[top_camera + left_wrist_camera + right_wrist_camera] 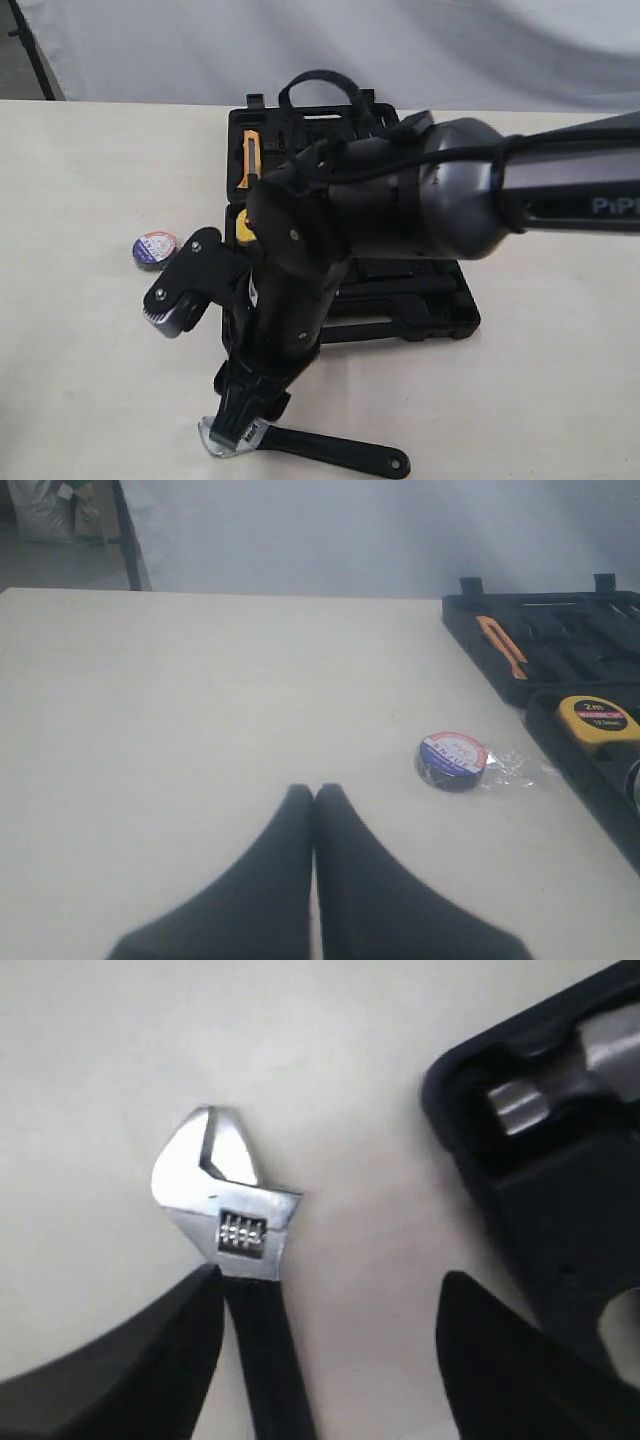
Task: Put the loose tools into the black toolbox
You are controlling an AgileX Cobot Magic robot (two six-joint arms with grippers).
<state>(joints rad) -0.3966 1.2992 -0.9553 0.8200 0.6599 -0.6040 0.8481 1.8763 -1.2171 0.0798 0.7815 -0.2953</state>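
Pale cream table (pixel 90 380) fills the exterior view under a grey-white backdrop, and the black toolbox (pixel 420 310) lies open at its middle, largely hidden by the right arm that reaches across it. A yellow tape measure (pixel 243 228) and an orange-handled tool (pixel 248 160) sit in the case's recesses. The tape roll (pixel 153 248) lies on the table just left of the case, outside it. The wrench (pixel 320 452) lies flat at the near edge, in front of the case, and the right gripper (pixel 238 430) points down over its silver head. From this view I cannot tell how wide its fingers stand. In the left wrist view the left gripper (pixel 314 792) hangs over bare table with its two black fingers pressed together and nothing between them. Beyond it the tape roll (pixel 452 760) rests on the surface with a scrap of clear wrap (pixel 512 766) touching it, near the toolbox (pixel 470 610), where the orange handle (pixel 503 645) and the tape measure (pixel 598 718) show. In the right wrist view the right gripper (pixel 330 1290) is spread wide, its fingers on either side of the wrench (pixel 225 1200). The black handle runs just beside one finger, and nothing is clamped. The steel hammer (pixel 545 1085) lies in a recess of the toolbox (pixel 560 1230).
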